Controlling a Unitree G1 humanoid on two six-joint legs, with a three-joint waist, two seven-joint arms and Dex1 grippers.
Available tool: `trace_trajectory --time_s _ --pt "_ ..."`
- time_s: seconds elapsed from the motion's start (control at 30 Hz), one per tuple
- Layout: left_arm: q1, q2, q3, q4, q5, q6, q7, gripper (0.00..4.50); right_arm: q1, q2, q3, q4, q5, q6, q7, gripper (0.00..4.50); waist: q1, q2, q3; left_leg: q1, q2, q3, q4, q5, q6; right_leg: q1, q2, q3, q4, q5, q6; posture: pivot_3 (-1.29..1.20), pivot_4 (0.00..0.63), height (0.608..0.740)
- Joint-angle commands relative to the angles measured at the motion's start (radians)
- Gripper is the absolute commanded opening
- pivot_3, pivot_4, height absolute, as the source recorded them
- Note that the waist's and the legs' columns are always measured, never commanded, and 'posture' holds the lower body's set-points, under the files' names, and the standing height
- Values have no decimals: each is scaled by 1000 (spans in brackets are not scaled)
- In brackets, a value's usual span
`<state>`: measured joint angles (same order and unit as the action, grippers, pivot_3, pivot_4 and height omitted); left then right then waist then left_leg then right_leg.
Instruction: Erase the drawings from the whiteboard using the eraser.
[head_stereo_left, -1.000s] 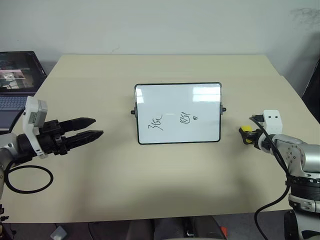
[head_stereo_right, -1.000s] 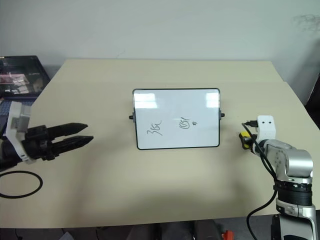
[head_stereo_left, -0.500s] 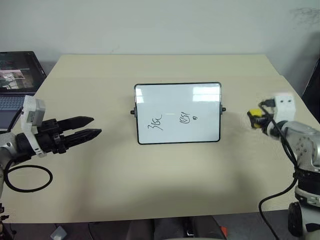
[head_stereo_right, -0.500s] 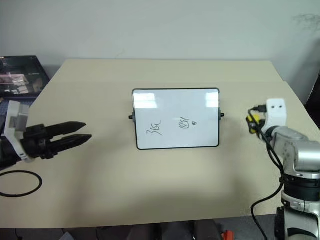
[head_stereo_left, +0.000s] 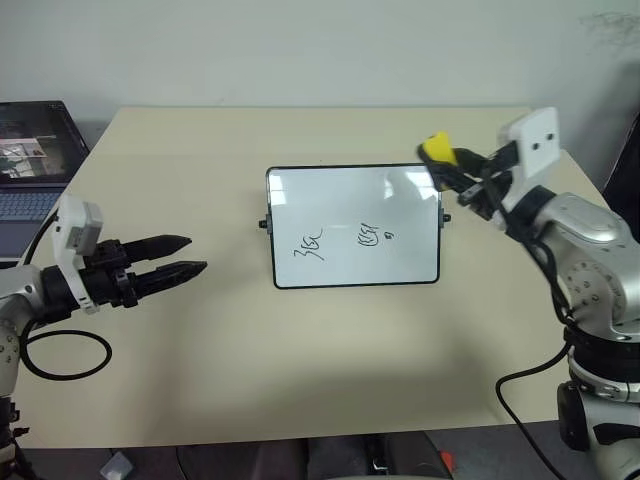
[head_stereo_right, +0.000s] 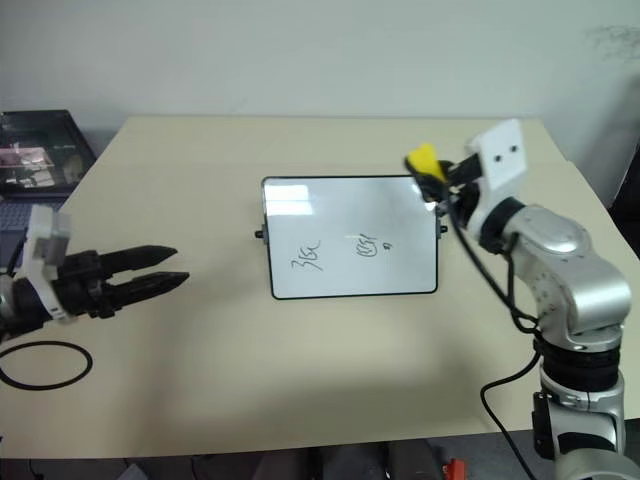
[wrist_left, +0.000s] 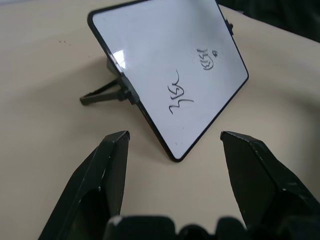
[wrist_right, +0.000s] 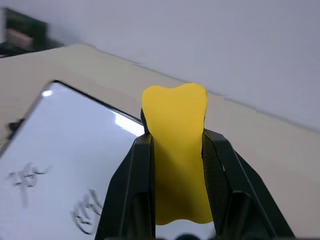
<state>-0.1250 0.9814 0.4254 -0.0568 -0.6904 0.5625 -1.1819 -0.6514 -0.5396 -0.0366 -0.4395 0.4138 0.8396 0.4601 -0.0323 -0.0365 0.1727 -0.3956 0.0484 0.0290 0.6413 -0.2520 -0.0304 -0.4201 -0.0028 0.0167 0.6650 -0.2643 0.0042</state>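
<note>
The whiteboard (head_stereo_left: 355, 225) stands propped and tilted at the table's middle, black-framed. On its lower half are the drawings (head_stereo_left: 311, 243): a scribble at the left, a second scribble (head_stereo_left: 369, 237) with a tiny dot beside it to the right. My right gripper (head_stereo_left: 447, 168) is shut on the yellow eraser (head_stereo_left: 437, 150) and hovers above the board's upper right corner; the eraser (wrist_right: 177, 145) sits clamped between both fingers. My left gripper (head_stereo_left: 190, 255) hangs open over the table left of the board, pointing at it, nothing between its fingers (wrist_left: 112, 165).
A laptop (head_stereo_left: 35, 160) sits off the table's far left corner. A black cable loop (head_stereo_left: 65, 355) hangs under the left arm. The tan table (head_stereo_left: 330, 370) has bare room in front of and behind the board.
My right gripper has lifted the eraser from the table at the right and swung it up and left to above the board's upper right corner. The left gripper has stayed put.
</note>
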Motion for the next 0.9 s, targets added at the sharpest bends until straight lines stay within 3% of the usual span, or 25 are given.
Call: trace_trajectory --time_s 0.03,0.23,0.5,0.9 --pt "-9 0 4 -18 10 -30 -8 3143 -69 12 111 27 -49 -104 64 961 0 0 0 -1 0 0 1 0 0 0 0 0 0 0 0 0 150 740" --pt "-14 1 -8 -21 28 -32 -4 3143 -158 71 338 134 -191 -255 143 961 0 0 0 -1 0 0 3 0 0 0 0 0 0 1 0 0 150 740" --pt "3 2 4 -32 26 -38 -9 3143 -237 150 520 292 -362 -351 209 961 0 -1 -1 -2 0 -1 3 0 0 -1 0 -1 1 1 0 0 150 740" --pt "-10 -2 4 -111 -4 -9 32 3143 -351 218 565 535 -527 -457 266 961 0 -2 -1 -1 -1 -1 4 0 0 -2 -1 0 7 1 -1 0 150 740"
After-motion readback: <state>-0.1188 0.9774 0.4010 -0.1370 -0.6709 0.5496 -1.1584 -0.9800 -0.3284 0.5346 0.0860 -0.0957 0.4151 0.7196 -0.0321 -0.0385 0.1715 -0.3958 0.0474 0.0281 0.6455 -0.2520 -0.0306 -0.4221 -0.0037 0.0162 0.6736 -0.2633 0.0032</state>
